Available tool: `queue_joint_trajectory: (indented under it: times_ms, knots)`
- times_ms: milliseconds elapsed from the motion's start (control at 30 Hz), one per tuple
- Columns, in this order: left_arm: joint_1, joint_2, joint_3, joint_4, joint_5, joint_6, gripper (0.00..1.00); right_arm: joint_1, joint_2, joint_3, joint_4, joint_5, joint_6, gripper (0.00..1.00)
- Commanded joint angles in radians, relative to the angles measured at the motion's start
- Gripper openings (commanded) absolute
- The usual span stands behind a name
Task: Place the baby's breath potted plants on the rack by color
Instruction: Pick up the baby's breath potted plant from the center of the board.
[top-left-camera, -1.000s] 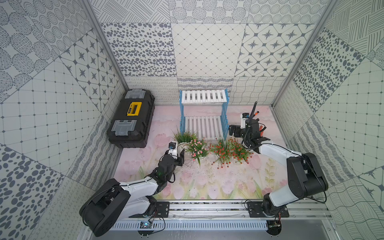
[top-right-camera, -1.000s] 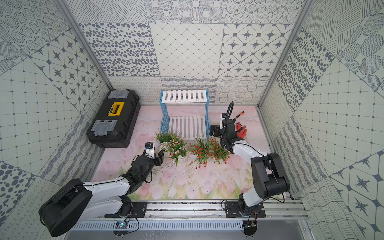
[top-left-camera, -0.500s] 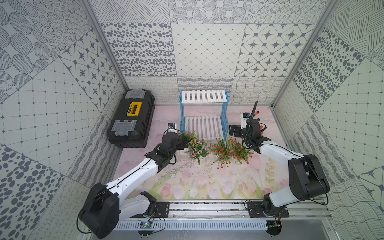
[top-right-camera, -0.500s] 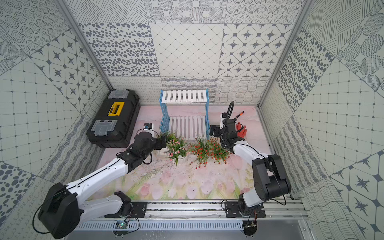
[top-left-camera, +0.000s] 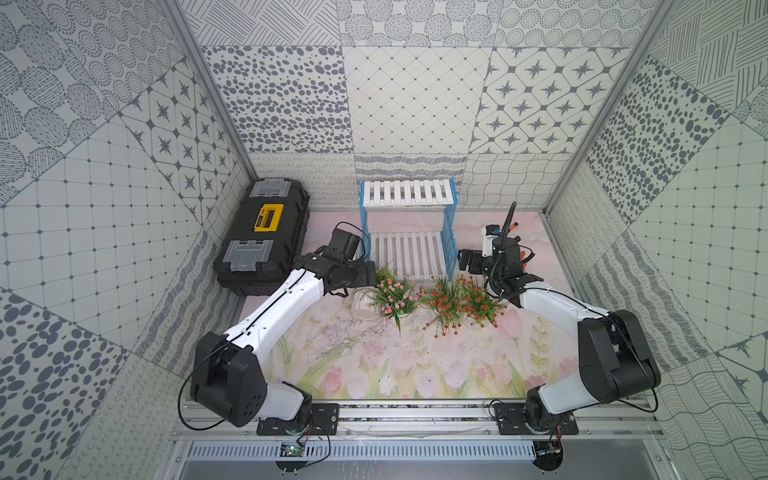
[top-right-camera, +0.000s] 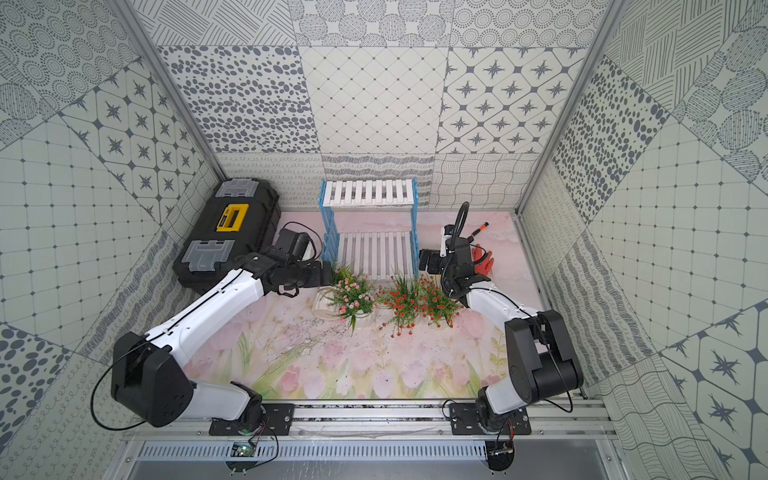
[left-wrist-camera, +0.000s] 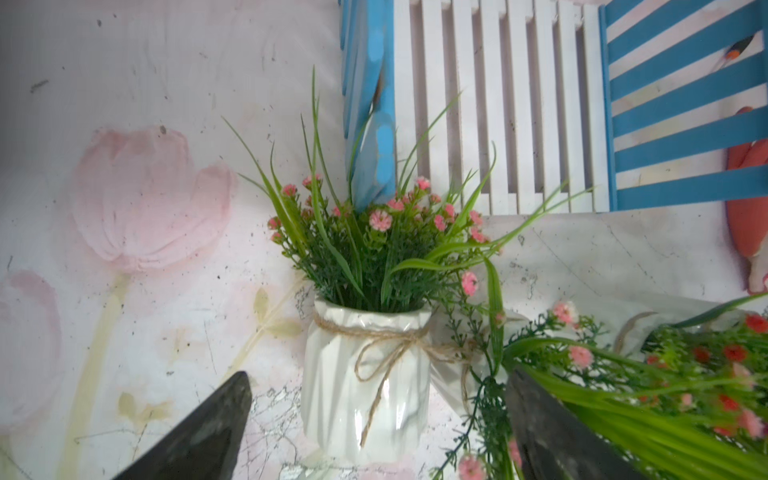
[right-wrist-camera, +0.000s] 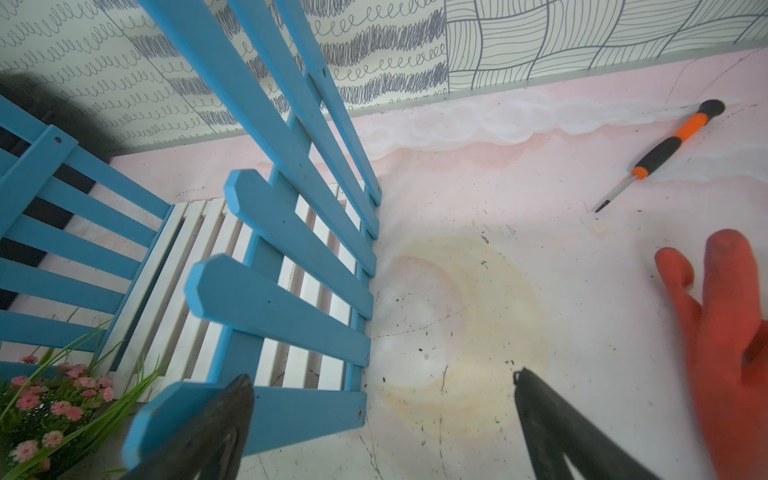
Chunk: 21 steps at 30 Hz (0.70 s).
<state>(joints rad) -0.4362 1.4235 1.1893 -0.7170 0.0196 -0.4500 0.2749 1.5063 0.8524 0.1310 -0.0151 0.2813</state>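
A pink-blossomed baby's breath plant lies on its side on the mat, its white pot (left-wrist-camera: 365, 374) tied with twine and its blossoms (left-wrist-camera: 380, 220) pointing at the rack (left-wrist-camera: 498, 104). My left gripper (left-wrist-camera: 379, 374) hangs open over that pot, one finger on each side, not touching it. In both top views the gripper (top-left-camera: 371, 275) is at the rack's front left corner. A second pink plant (top-left-camera: 395, 295) and two red-orange plants (top-left-camera: 442, 301) (top-left-camera: 478, 299) crowd the mat before the rack (top-left-camera: 407, 193). My right gripper (right-wrist-camera: 382, 376) is open and empty beside the rack's blue right side (right-wrist-camera: 282, 257).
A black-and-yellow toolbox (top-left-camera: 264, 235) sits at the back left, close behind my left arm. An orange-handled screwdriver (right-wrist-camera: 665, 153) and an orange glove (right-wrist-camera: 723, 332) lie on the mat right of the rack. Both rack shelves (top-right-camera: 370, 193) hold nothing.
My left arm has risen a little over the pink plants by the rack, and its gripper has gone from partly open to wide open. The right arm has not moved.
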Motion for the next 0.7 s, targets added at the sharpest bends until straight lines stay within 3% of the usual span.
queue_joint_trajectory:
  times_ms: [0, 367, 667]
  knots:
    - [0.004, 0.054, 0.030, -0.320, 0.122, 0.009, 0.95, 0.006, -0.010, -0.013, 0.045, -0.011, 0.009, 0.98]
    - [0.002, 0.180, 0.063, -0.262, 0.176, 0.057, 0.95, 0.006, -0.028, -0.023, 0.041, 0.002, 0.004, 0.98]
    - [-0.002, 0.272, 0.097, -0.261, 0.149, 0.092, 0.94, 0.006, -0.022, -0.023, 0.043, -0.001, 0.007, 0.98]
